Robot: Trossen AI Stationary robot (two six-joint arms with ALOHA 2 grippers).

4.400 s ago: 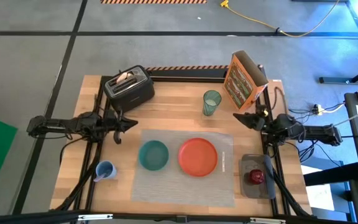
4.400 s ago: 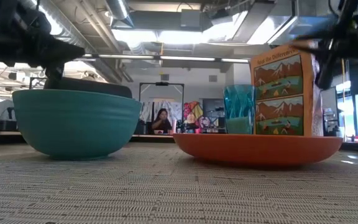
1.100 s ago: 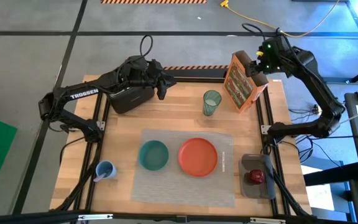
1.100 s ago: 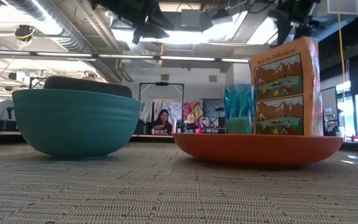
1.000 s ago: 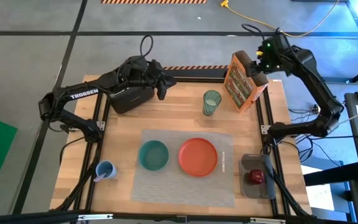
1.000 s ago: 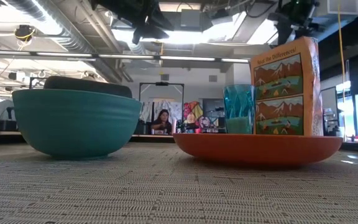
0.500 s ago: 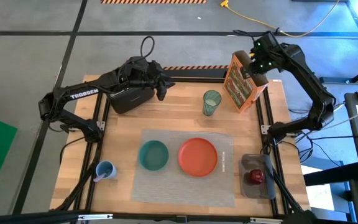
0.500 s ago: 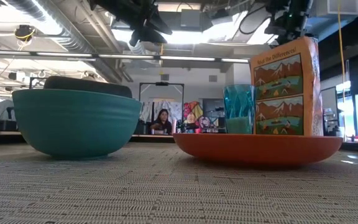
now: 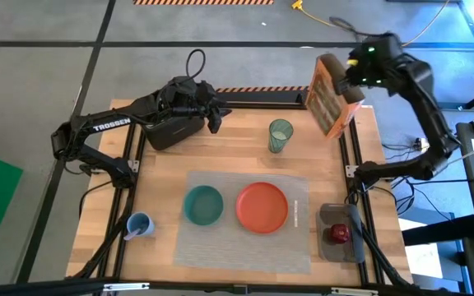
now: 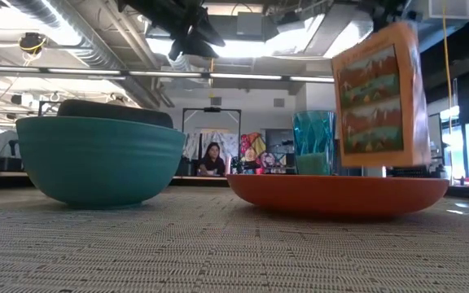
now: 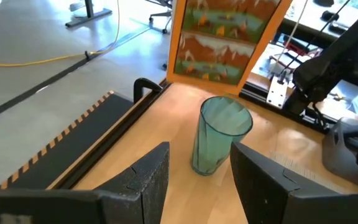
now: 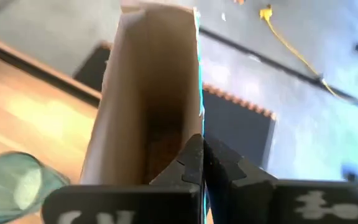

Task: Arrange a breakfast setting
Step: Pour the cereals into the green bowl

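My right gripper is shut on the tall orange cereal box, held up over the table's far right corner. The box also shows in the low view. My left gripper is open and empty over the black toaster, its fingers pointing toward the translucent green glass, which stands apart from them. The teal bowl and the orange-red plate sit on the grey placemat. The pale utensil lies at the placemat's right edge. The red apple lies at the right. The toast is hidden by the left arm. My right gripper pinches one side wall of the box's open top, one finger inside the box and one outside. The fingers come from above, pointing down. The box hangs below them, tilted, its bottom clear of the table.
A blue cup stands at the near left. The apple lies on a grey holder by the right frame rail. Bare wood shows between the toaster and the glass. A person sits in the room behind the table.
My right gripper has gone up and a little toward the far edge with the cereal box. The box stood on the table and now hangs tilted, lifted clear.
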